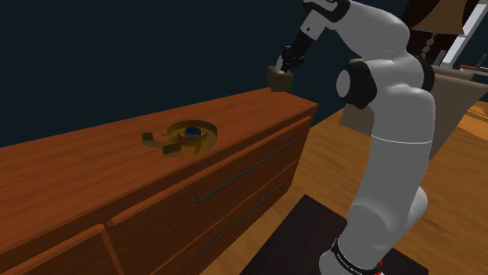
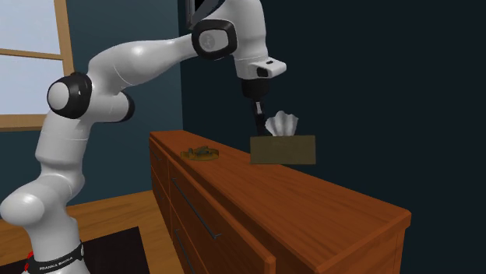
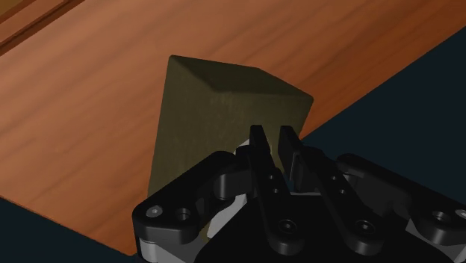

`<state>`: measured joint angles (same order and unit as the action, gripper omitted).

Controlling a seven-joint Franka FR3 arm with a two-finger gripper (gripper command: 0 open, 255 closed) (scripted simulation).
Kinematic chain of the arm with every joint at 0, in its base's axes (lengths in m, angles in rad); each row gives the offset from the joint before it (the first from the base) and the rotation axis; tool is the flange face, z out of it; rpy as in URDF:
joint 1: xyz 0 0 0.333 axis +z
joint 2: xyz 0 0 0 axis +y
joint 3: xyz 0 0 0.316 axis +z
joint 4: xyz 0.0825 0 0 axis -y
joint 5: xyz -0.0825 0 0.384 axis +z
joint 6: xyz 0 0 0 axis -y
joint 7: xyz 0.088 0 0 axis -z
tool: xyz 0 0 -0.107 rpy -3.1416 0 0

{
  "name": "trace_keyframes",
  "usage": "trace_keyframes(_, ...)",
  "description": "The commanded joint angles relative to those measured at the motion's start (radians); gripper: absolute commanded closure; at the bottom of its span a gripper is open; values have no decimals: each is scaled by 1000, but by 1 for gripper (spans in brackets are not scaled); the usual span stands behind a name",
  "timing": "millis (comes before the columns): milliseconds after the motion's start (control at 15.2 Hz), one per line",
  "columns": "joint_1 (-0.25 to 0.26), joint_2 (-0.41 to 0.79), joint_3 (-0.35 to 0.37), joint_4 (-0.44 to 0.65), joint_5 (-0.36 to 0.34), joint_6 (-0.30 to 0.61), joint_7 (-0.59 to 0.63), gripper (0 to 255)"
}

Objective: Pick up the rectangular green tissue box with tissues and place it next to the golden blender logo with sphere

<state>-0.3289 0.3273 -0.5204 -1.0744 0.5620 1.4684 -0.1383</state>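
Note:
The olive-green tissue box (image 1: 279,78) (image 2: 283,149) (image 3: 216,112) hangs just above the back end of the wooden dresser top (image 1: 94,172) (image 2: 311,202) (image 3: 89,97), with white tissues (image 2: 281,123) sticking out of it. My gripper (image 1: 288,61) (image 2: 259,124) (image 3: 272,146) is shut on the box's top, its fingers (image 3: 258,146) only a narrow gap apart. The golden blender logo (image 1: 181,139) (image 2: 201,152), with a blue sphere (image 1: 190,131) in its ring, lies flat on the dresser, well towards the shoulder view's left of the box.
A dark wall (image 1: 117,55) (image 2: 389,93) runs right behind the dresser's back edge. Drawer fronts with long handles (image 1: 242,170) face the stand. A window (image 2: 27,62) and wooden floor (image 1: 344,164) lie beyond the dresser's end.

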Motion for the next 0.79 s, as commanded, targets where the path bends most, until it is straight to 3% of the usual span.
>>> trace_keyframes(0, -19, 24, 1, 67, 15, -43, 13, 255)
trace_keyframes(66, -28, 33, 2, 92, 22, -58, 18, 255)
trace_keyframes(396, 116, -155, 17, -106, -92, 8, 105, 255)
trace_keyframes(726, 214, -305, 69, -227, -188, 44, 222, 255)
